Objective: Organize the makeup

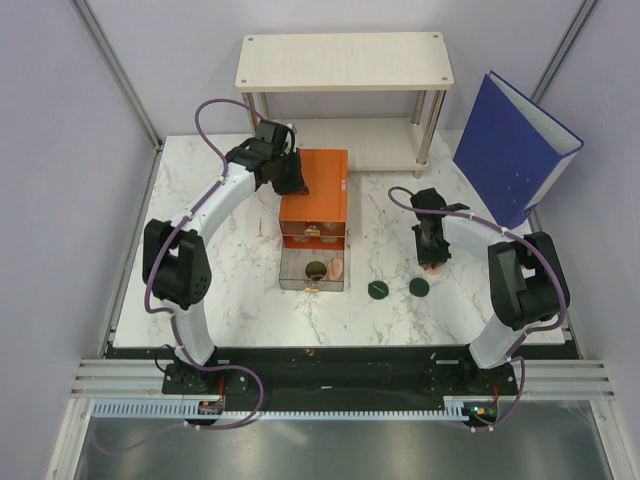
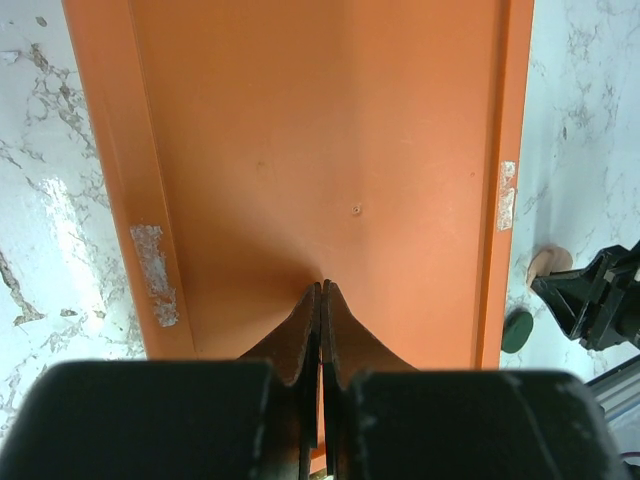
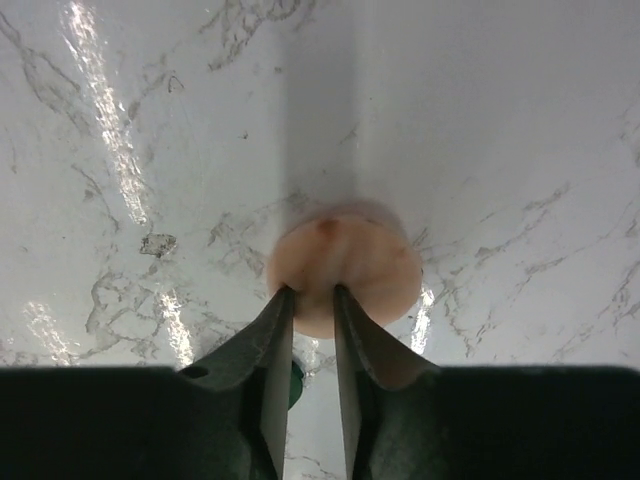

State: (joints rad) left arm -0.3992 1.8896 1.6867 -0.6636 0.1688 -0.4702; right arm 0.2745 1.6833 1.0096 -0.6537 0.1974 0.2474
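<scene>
A peach-pink disc (image 3: 345, 268) lies on the marble table (image 1: 230, 290) right of the orange box of drawers (image 1: 322, 172). My right gripper (image 3: 312, 290) points down onto it, jaws narrowed, its near edge between the fingertips. Two dark green discs (image 1: 377, 290) (image 1: 419, 287) lie on the table nearer the front. The lowest drawer (image 1: 294, 270) is pulled out and holds a gold-rimmed round piece (image 1: 316, 268) and another peach-pink disc (image 1: 337, 266). My left gripper (image 2: 321, 287) is shut and empty, its tips over the top of the orange box (image 2: 320, 150).
A white two-level shelf (image 1: 343, 62) stands at the back. A big blue binder (image 1: 515, 145) leans at the back right, close behind the right arm. The left wrist view also catches the peach-pink disc (image 2: 548, 265) and a green disc (image 2: 517, 330).
</scene>
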